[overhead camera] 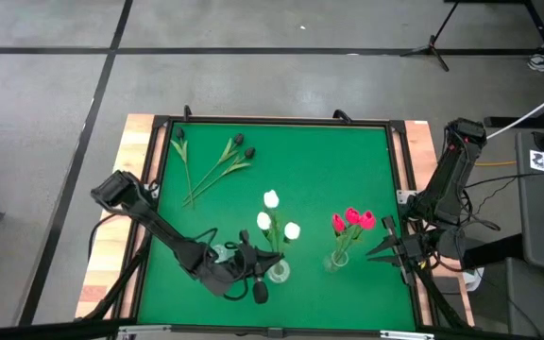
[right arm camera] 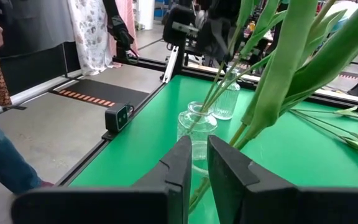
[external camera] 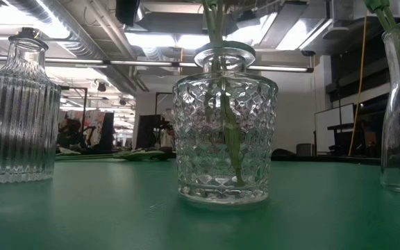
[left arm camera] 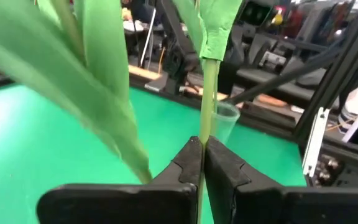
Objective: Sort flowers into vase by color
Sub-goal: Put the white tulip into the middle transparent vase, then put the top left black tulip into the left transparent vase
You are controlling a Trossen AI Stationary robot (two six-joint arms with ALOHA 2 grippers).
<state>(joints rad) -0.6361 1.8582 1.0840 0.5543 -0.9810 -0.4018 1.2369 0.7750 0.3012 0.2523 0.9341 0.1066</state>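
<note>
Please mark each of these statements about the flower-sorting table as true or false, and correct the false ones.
1. The left pincer is shut on a green stem. True.
2. The white tulips lie flat on the mat. False: they stand in a glass vase.
3. The red-pink tulips stand in another vase, near the right pincer. True.
4. All the black tulips are already in a vase. False: three black tulips lie on the green mat at the far left.
5. The right pincer grips a white tulip. False: in the right wrist view a gap shows between its fingers, with nothing in it.
</note>
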